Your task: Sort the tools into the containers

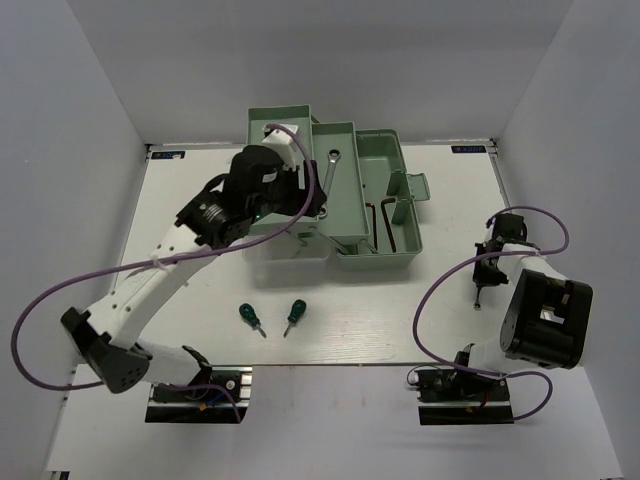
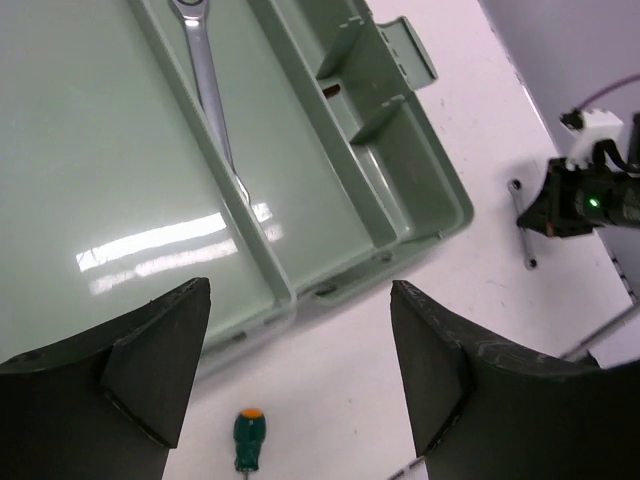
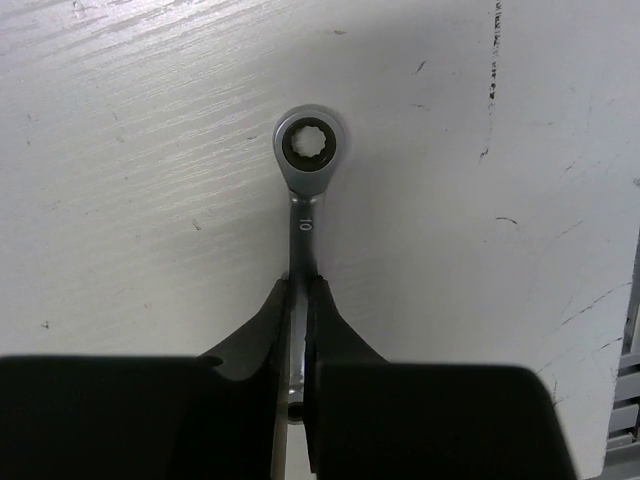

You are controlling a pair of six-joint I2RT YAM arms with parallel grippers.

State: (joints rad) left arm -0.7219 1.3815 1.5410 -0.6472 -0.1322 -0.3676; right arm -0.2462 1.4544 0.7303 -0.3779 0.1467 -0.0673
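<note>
The left end effector (image 2: 300, 295) is hovering over the near edge of the pale green toolbox (image 1: 400, 255), its two dark fingers (image 2: 150, 365) spread wide apart and gripping nothing. Below it on the white surface (image 1: 200, 200), a green-handled screwdriver (image 1: 250, 316) and a second screwdriver (image 1: 293, 315) are lying side by side, close together but not touching, in front of the toolbox. The left wrist view is showing an orange cap on the end of one handle.

The toolbox is sitting folded open at the far middle of the surface. A long wrench (image 1: 329, 170) is resting lengthwise in the middle tray (image 1: 345, 205), with nothing else in that tray. To the right, thin dark hex keys (image 1: 386, 218) are lying in the deeper base compartment.

Further right, well apart from the toolbox, the right end effector (image 3: 298, 290) is pinching the shaft of a small wrench (image 3: 311, 150) that is lying flat on the surface. Its fingers are pressing together on the shaft, and the ring end is pointing away from them. The number "10" is stamped on the shaft just below the ring.

Small blue stickers (image 1: 165, 155) are showing at the far corners of the surface, too small to read
</note>
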